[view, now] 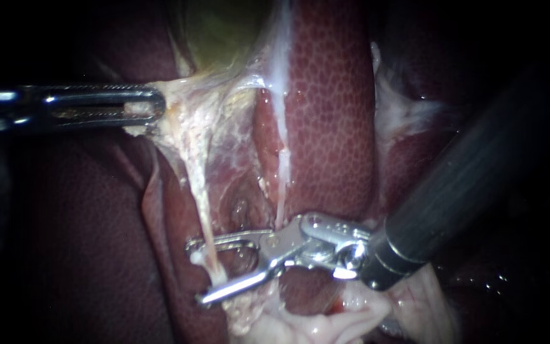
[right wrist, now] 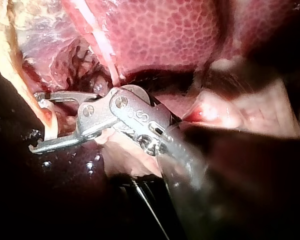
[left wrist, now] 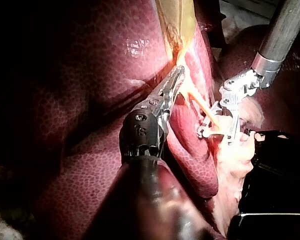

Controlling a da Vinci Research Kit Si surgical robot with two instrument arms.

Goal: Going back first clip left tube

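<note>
Right instrument (view: 194, 272), jaws spread around the left tube (view: 206, 223); left instrument (view: 159, 105), jaws pinching tissue (view: 179, 95) at the tube's top.

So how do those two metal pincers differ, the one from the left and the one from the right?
The left instrument's long, slotted silver pincer is shut on pale stringy tissue; the right instrument's thin-pronged, hinged pincer stands open, with a thin pale tube between its jaws. In the endoscope view the left lies level and the right slants. Both are shiny metal.
</note>
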